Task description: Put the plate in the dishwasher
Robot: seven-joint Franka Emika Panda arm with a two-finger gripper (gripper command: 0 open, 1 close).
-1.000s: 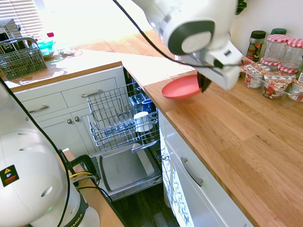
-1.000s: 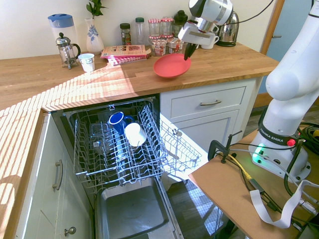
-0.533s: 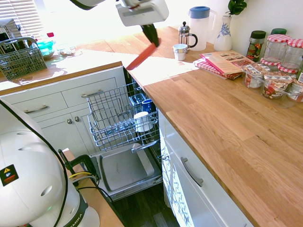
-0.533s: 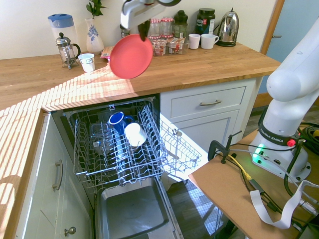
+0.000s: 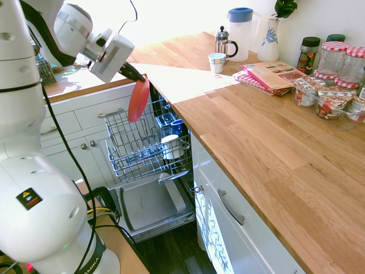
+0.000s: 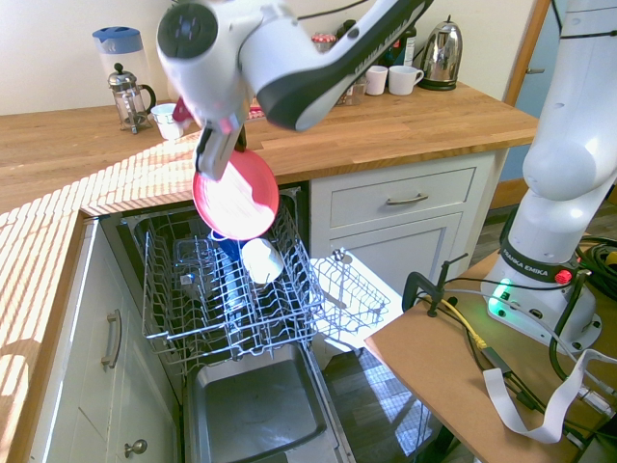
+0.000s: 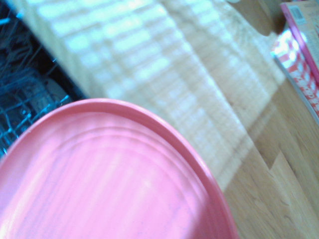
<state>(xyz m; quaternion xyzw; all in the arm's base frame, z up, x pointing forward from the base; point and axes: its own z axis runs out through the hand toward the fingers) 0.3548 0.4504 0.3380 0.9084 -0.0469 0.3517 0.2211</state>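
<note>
My gripper point(image 5: 137, 78) point(image 6: 220, 159) is shut on the top rim of the coral-red plate point(image 5: 138, 100) point(image 6: 235, 193), which hangs nearly on edge, tilted, above the back of the dishwasher's pulled-out wire rack point(image 5: 137, 142) point(image 6: 207, 289). The plate is clear of the rack wires, just in front of the counter edge. In the wrist view the plate point(image 7: 109, 174) fills the lower left, with sunlit counter beyond. The dishwasher's door point(image 5: 148, 202) point(image 6: 255, 405) lies open and flat below the rack.
A white cup point(image 5: 171, 146) point(image 6: 261, 258) and a blue mug point(image 5: 174, 124) point(image 6: 225, 233) sit in the rack. A grey cutlery basket point(image 5: 43, 64) stands on the far counter. A French press point(image 6: 125, 96), small cup point(image 6: 168, 120), magazine point(image 5: 274, 74) and jars point(image 5: 331, 85) line the worktop.
The arm has swung the plate off the worktop and down, from flat above the counter to hanging on edge over the dishwasher rack.
</note>
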